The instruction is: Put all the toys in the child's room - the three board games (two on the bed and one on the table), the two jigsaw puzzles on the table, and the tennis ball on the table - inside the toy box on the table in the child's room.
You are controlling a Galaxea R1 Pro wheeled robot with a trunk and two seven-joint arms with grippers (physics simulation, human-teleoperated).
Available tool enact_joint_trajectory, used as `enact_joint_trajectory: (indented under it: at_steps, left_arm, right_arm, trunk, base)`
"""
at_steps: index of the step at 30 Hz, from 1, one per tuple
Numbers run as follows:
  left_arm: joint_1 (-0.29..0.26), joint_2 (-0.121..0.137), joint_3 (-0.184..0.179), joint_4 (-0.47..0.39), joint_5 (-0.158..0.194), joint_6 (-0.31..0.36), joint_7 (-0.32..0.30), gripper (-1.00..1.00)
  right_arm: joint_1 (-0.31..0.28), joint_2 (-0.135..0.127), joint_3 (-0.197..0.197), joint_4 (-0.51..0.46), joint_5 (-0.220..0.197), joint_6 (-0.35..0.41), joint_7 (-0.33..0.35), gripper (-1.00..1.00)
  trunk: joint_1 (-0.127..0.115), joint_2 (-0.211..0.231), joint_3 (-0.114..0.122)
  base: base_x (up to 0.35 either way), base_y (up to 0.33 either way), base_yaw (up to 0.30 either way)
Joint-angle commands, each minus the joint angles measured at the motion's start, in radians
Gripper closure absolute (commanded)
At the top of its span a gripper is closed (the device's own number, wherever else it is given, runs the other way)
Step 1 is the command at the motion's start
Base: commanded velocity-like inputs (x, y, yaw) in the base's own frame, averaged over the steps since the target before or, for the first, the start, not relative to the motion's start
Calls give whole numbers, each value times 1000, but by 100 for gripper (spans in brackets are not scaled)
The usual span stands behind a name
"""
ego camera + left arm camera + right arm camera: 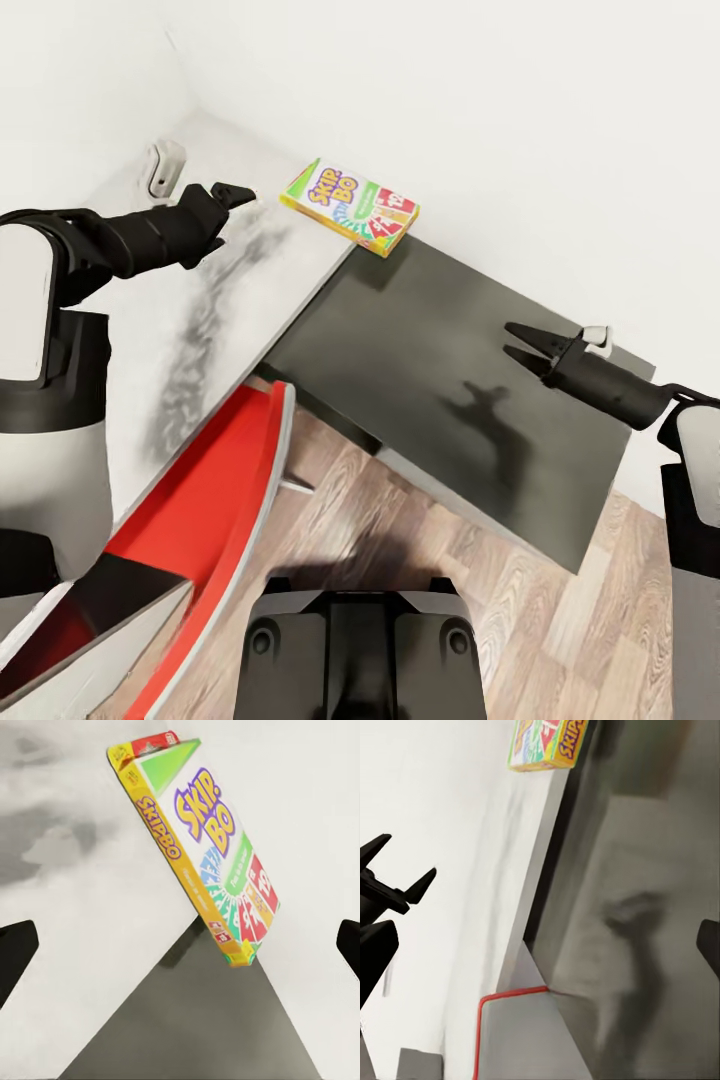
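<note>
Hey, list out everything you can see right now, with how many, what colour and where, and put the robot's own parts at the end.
Skip-Bo board game: one, white and green with yellow edges, on the table by the wall, overhanging the step down to the lower top.
Table: one, light-grey top joined to a lower dark-grey top, in the room's corner.
Red chair: one, red, at the table's near edge.
Floor: wood planks, below the table.
Left end effector: black, open, empty, over the light top, pointing at the game.
Right end effector: black, open, empty, over the dark top.
Wrist cameras: two, white, one at each end effector.
</note>
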Motion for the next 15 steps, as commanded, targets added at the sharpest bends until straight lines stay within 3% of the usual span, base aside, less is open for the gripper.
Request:
enact_joint_trajectory:
  at_steps: [1,11,15]
  left_arm:
    - [-1,0,-1,-1,9,-1,10,-100]
    - [-50,-3,-4,-1,10,24,14,-100]
    - [-83,-24,-9,0,18,32,37,-100]
  right_arm:
    - [-1,0,-1,0,10,4,10,-100]
    - [-43,14,-7,25,-1,4,-24,-100]
    - [-63,17,-15,31,-2,4,-42,-100]
  trunk:
    - [1,-2,-1]
    - [1,-2,-2]
    - [1,-2,-2]
  base:
    - [-1,-1,273]
    - [0,0,157]
    - [0,0,59]
